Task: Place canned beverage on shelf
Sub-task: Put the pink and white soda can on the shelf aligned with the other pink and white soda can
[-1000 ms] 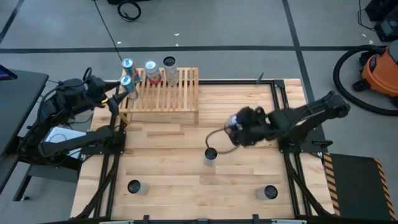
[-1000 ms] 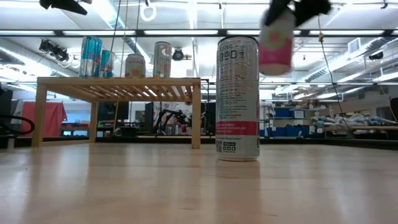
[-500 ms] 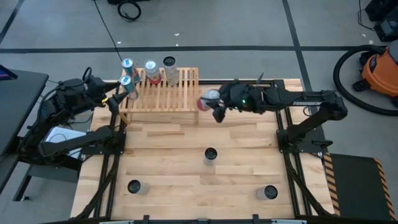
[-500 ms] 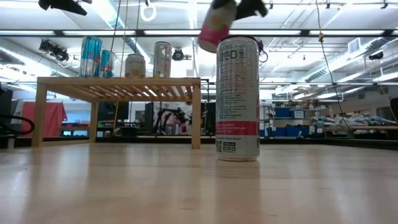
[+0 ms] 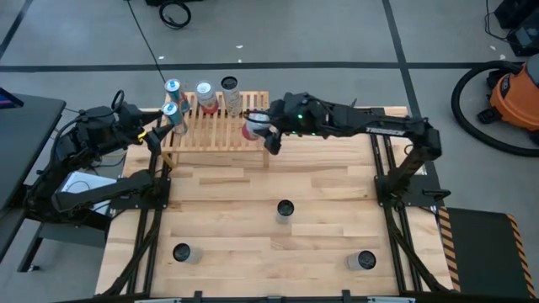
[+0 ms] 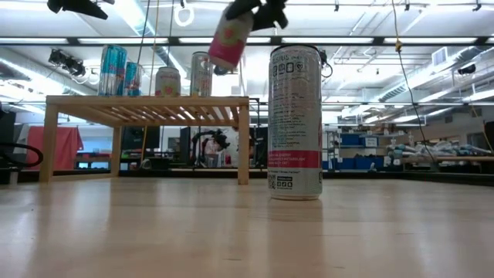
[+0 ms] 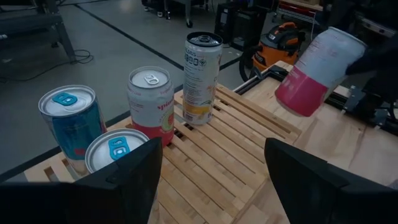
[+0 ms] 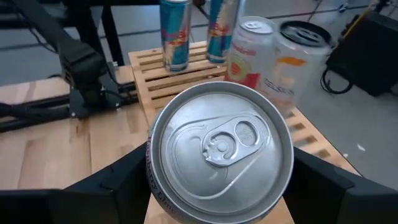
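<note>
The right gripper [image 5: 268, 135] pinches a pink-and-white can [image 5: 253, 128] and holds it in the air, tilted, over the right end of the shelf [image 5: 221, 130]. The high view places the can above the slats near the shelf's right front corner. The low view shows what that one cannot: the can [image 6: 229, 37] hangs clear above the shelf top [image 6: 147, 101], not touching it. The right wrist view looks down on the can's silver lid [image 8: 220, 148] between the two dark fingers [image 8: 118, 181], which press its sides.

Four cans already stand on the shelf at its far left. From the left wrist view they are two blue cans [image 7: 73, 127], a red-and-white can [image 7: 151, 102] and a tall pale can [image 7: 201, 61] with an orange patch. That view also shows the held can [image 7: 317, 70] tilted over the shelf's right end.

The left gripper [image 5: 157, 135] waits beside the shelf's left end. Its fingers [image 7: 130, 180] stand apart with nothing between them.

Three more cans stand on the table [image 5: 328, 185]: one in the middle [image 5: 285, 208], one at the near left [image 5: 182, 252] and one at the near right [image 5: 365, 261]. The low view shows only the middle one [image 6: 295, 122], tall and upright.
</note>
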Robot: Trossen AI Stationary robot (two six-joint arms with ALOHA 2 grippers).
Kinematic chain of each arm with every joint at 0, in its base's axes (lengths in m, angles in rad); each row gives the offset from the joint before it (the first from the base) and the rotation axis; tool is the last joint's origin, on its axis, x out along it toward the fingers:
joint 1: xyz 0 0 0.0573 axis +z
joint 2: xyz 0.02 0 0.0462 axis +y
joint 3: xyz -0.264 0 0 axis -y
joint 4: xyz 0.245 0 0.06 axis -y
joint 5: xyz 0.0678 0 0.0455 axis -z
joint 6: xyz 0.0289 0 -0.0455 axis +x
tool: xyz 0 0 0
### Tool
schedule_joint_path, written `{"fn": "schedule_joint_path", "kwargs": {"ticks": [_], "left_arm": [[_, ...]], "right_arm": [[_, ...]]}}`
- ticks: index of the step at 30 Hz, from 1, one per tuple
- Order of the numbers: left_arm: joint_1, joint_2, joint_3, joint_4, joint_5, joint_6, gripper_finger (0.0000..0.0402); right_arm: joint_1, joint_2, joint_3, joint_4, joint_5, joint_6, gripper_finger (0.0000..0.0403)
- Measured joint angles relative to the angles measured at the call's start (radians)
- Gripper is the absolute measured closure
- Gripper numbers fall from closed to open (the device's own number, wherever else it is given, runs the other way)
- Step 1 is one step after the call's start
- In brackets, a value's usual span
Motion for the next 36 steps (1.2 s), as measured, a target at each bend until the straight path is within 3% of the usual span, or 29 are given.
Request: {"fn": "schedule_joint_path", "kwargs": {"ticks": [9,17,26,36], "left_arm": [[0.0,0.0,0.0,0.0,0.0,0.001,0.0118],[0.0,0.0,0.0,-0.019,0.0,0.0,0.0118],[0.0,0.0,0.0,-0.026,0.0,0.0,0.0118],[0.0,0.0,0.0,-0.026,0.0,0.001,0.0118]], "right_arm": [[-0.033,0.181,0.251,-0.182,-0.051,-0.024,0.0109],[-0.069,0.275,0.389,-0.26,-0.129,-0.072,0.0109],[-0.13,0.278,0.403,-0.283,-0.137,-0.117,0.0109],[-0.154,0.278,0.396,-0.301,-0.231,-0.156,0.0099]]}}
